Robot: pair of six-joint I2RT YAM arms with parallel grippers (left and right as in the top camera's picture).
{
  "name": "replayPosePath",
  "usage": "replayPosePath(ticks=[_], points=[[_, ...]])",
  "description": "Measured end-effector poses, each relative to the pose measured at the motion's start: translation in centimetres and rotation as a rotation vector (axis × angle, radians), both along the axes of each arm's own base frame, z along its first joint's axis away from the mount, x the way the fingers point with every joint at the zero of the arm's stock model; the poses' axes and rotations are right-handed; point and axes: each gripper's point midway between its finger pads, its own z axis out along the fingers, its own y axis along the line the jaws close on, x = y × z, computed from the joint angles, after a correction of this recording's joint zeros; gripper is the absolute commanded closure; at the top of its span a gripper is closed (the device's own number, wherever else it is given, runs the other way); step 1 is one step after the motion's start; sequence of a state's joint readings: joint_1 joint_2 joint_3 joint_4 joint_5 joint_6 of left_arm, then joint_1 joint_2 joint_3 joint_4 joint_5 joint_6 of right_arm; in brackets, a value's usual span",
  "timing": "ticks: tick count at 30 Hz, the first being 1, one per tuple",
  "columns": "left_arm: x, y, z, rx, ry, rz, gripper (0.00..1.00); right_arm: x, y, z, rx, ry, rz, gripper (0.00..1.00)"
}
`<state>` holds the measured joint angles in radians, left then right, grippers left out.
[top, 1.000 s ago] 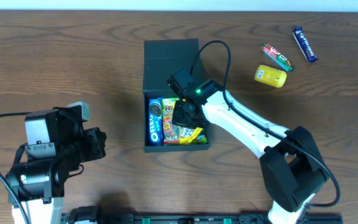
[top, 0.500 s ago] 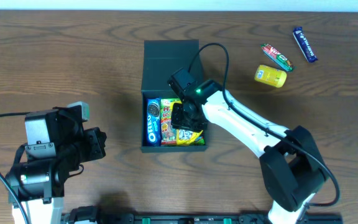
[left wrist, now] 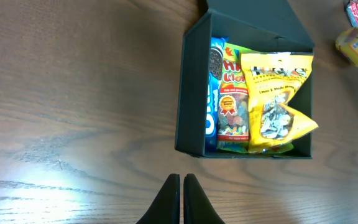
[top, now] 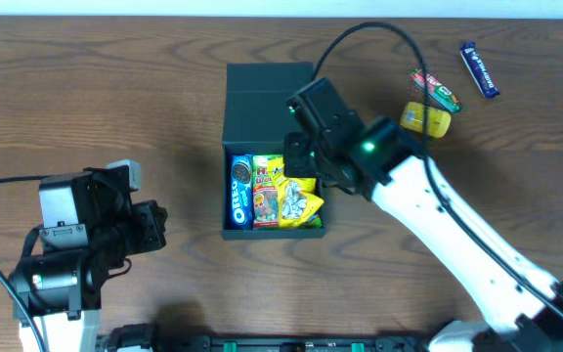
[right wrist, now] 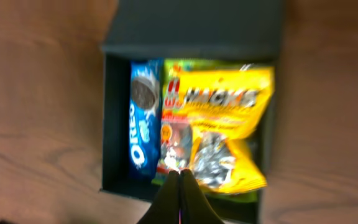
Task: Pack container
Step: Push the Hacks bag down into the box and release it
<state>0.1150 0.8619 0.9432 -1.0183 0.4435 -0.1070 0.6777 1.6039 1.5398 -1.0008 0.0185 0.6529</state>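
The dark green-black container (top: pixel 227 196) stands open at the table's middle, its flap lid (top: pixel 268 90) folded back. Inside lie a blue Oreo pack (top: pixel 242 191), a green-and-red sweets packet (top: pixel 265 196) and a yellow packet (top: pixel 299 200). My right gripper (top: pixel 299 161) hovers above the container, shut and empty; its wrist view shows the closed fingertips (right wrist: pixel 180 174) over the packets. My left gripper (left wrist: pixel 182 178) is shut and empty, over bare wood to the left of the container (left wrist: pixel 191 93).
A small yellow tub (top: pixel 426 119), a red-and-green bar (top: pixel 436 88) and a blue bar (top: pixel 479 68) lie at the back right of the table. The tub also shows in the left wrist view (left wrist: pixel 356 46).
My right gripper has risen out of the container, leaving the yellow packet lying inside. The left arm has not moved.
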Motion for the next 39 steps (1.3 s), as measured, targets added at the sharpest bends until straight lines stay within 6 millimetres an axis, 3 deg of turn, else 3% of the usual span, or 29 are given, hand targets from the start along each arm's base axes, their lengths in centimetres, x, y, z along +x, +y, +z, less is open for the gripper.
replayPosePath(ticks=[4, 15, 25, 33, 36, 39], points=[[0.0, 0.0, 0.0, 0.000, 0.000, 0.000, 0.94, 0.7, -0.5, -1.5, -0.090, -0.030, -0.009, 0.99], [0.0, 0.0, 0.0, 0.004, -0.001, -0.002, 0.94, 2.2, -1.0, -12.6, -0.319, 0.116, -0.015, 0.99], [-0.1, 0.0, -0.1, 0.006, 0.001, -0.005, 0.94, 2.0, -1.9, -17.3, -0.423, 0.193, -0.025, 0.99], [-0.1, 0.0, -0.1, 0.005, 0.001, -0.005, 0.95, 1.1, -2.8, -16.3, -0.440, 0.218, -0.027, 0.99], [-0.1, 0.0, -0.1, 0.005, 0.001, -0.005, 0.94, 0.8, -3.0, -13.1, -0.401, 0.179, -0.031, 0.99], [-0.1, 0.0, -0.1, 0.005, 0.001, -0.005, 0.94, 0.1, -3.3, -8.4, -0.336, 0.118, -0.033, 0.99]])
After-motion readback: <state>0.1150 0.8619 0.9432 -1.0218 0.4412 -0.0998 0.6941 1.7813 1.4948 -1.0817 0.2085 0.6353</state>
